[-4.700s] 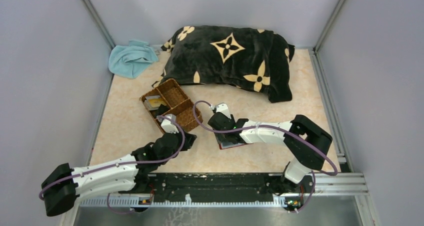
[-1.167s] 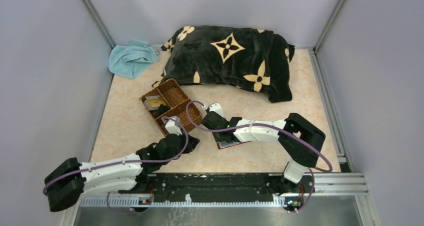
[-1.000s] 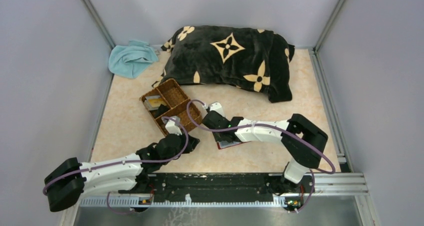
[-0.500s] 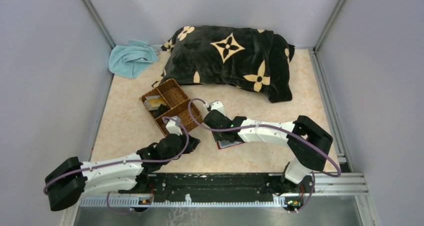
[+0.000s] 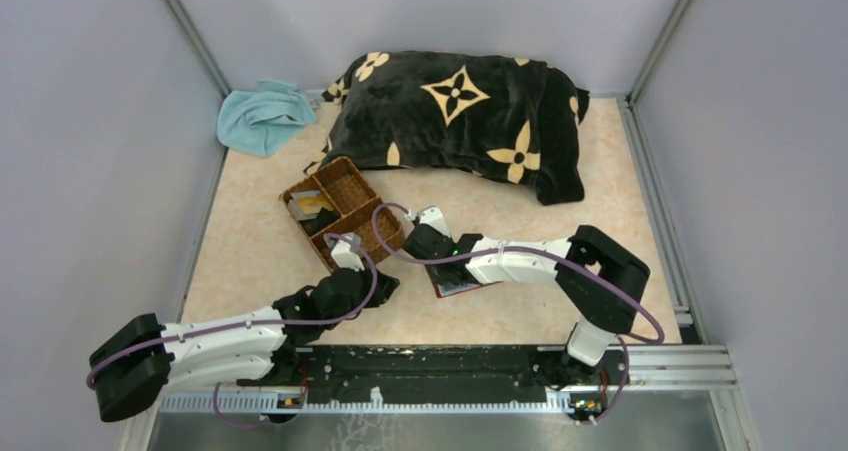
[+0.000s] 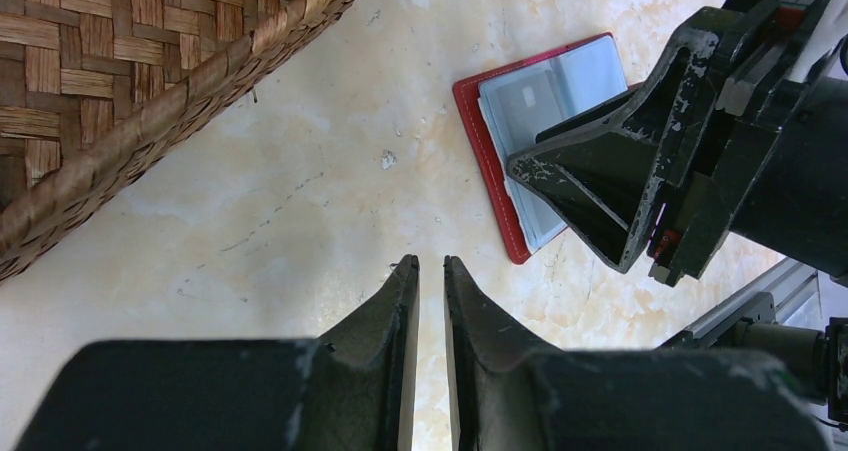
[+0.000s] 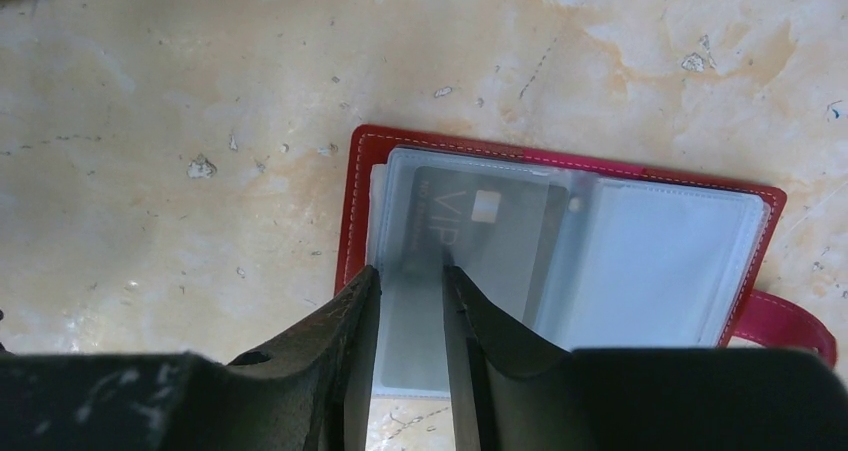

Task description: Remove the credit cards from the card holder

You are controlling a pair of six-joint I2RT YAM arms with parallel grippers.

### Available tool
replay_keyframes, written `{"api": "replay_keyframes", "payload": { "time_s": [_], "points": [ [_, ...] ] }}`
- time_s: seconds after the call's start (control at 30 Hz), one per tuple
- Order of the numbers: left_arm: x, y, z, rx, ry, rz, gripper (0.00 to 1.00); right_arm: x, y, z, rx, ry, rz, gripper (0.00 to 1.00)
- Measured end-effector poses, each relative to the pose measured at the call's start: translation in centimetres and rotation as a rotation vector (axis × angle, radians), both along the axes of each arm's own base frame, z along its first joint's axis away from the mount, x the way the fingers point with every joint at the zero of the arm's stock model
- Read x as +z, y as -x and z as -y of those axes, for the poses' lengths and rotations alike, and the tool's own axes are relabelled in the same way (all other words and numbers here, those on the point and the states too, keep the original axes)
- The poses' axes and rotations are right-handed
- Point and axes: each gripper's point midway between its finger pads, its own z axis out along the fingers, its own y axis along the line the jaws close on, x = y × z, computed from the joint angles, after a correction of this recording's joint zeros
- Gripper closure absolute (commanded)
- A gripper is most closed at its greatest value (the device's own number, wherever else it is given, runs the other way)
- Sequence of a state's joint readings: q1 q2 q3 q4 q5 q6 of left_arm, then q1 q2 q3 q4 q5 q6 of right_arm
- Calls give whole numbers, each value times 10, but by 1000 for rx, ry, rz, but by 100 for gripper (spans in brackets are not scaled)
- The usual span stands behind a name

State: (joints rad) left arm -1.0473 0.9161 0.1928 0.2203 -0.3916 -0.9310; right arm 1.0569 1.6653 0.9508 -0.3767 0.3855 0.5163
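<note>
From above, the red card holder (image 5: 462, 283) lies open on the table (image 5: 530, 216) near the wicker basket (image 5: 375, 233), under the right gripper (image 5: 438, 269); the left wrist view shows the left gripper (image 6: 430, 263) almost closed on nothing, over bare table; in the right wrist view, the right gripper's jaws stand narrowly parted over the clear sleeve (image 7: 650, 256) with its dark VIP card (image 7: 480, 233), and whether they grip it is unclear.

Black flower-patterned cushion (image 5: 460, 121) at 12 o'clock of table (image 5: 600, 191) centre; blue cloth (image 5: 262, 116) at 10; divided wicker basket (image 5: 362, 178) at 9.
</note>
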Motion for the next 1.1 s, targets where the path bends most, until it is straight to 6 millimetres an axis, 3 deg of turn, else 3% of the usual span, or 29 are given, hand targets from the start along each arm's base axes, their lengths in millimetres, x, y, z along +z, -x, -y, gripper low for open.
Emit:
{"api": "replay_keyframes", "payload": {
  "time_s": [0.3,0.47,0.87,1.1],
  "points": [
    [-1,0,-1,0,-1,-1,80,1,-1,2,-5,48,21,73],
    [-3,1,-2,0,-3,-2,80,1,-1,2,2,79,30,100],
    [0,1,-2,1,7,3,80,2,-3,0,-7,94,36,100],
    [-1,1,-2,0,7,3,80,3,-3,9,-16,130,42,100]
  ]
}}
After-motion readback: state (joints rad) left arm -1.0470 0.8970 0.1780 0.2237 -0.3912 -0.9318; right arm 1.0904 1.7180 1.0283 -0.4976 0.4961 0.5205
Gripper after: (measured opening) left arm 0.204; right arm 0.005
